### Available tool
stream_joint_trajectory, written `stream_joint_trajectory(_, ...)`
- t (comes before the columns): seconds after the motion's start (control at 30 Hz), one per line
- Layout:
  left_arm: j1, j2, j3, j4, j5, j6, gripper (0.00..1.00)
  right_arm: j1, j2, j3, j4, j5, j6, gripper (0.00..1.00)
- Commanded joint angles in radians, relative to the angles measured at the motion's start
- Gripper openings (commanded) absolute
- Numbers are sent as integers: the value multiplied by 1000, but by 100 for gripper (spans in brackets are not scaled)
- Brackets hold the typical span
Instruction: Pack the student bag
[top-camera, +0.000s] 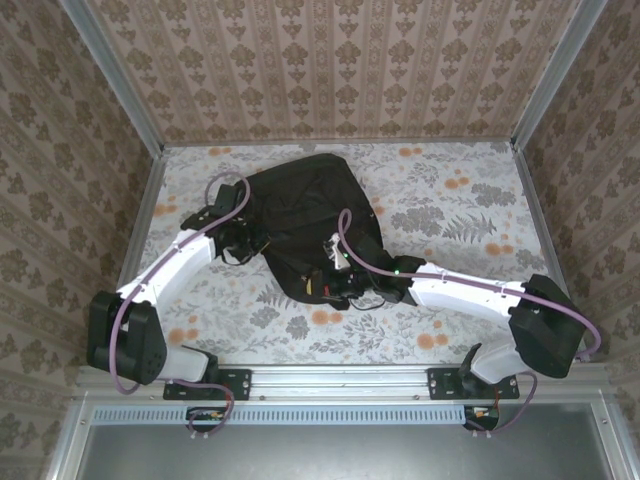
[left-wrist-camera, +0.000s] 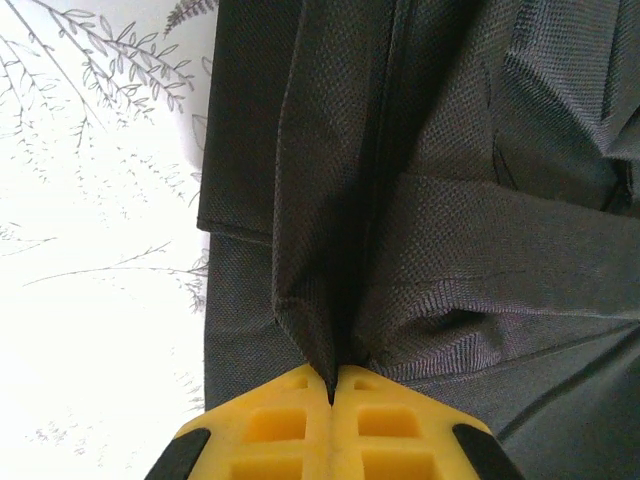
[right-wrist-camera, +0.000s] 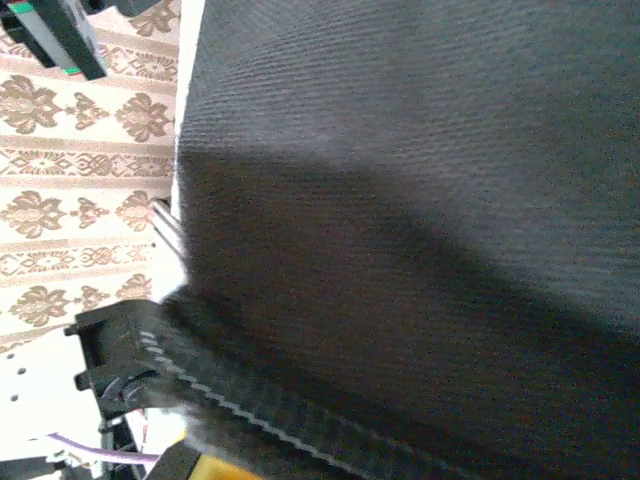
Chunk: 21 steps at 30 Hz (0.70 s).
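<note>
Left wrist view: nearest to me, my left pincer (left-wrist-camera: 332, 388) has its yellow, ribbed fingers pressed together on a fold of the student bag (left-wrist-camera: 480, 230). The cloth rises out of the pinch as a sharp ridge, so I judge I hold it here to lift one wall of the bag and keep the mouth open for packing. The fabric is a black, coarse, matte weave that creases softly, with a dark seam running away from my fingers. Beyond its left edge lies the table (left-wrist-camera: 90, 300), pale, with fine grey printed sprigs.

At my right pincer (top-camera: 338, 282) the jaws are together. The wrist camera there looks along the bag's fabric from very close, and an edge seam with small pale stitches crosses just above a sliver of yellow finger. I cannot tell whether cloth is caught between these jaws, though I judge they are set at the bag's near edge to steady it. Past the bag's edge stands the wallpapered wall (right-wrist-camera: 80, 150).

From above, the bag lies slumped and rounded in the middle of the table, one arm at each side.
</note>
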Motion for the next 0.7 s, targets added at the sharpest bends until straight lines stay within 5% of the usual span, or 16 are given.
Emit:
stream_joint_trajectory(0.0, 54, -9, 34, 16, -165, 57, 0, 2, -88, 3, -180, -41, -52, 0)
stream_joint_trajectory(0.33, 5, 33, 72, 3, -183, 107, 1, -21, -116, 76, -293, -74, -72, 0)
stream_joint_trajectory(0.43, -25, 40, 103, -32, -167, 135, 37, -17, -93, 104, -276, -98, -57, 0)
stream_joint_trajectory(0.5, -31, 15, 100, -74, -168, 137, 50, -17, -86, 109, -241, -109, -33, 0)
stream_joint_trajectory(0.67, -30, -138, 10, -123, -113, 83, 52, 1, -52, 114, -136, -138, 30, 0)
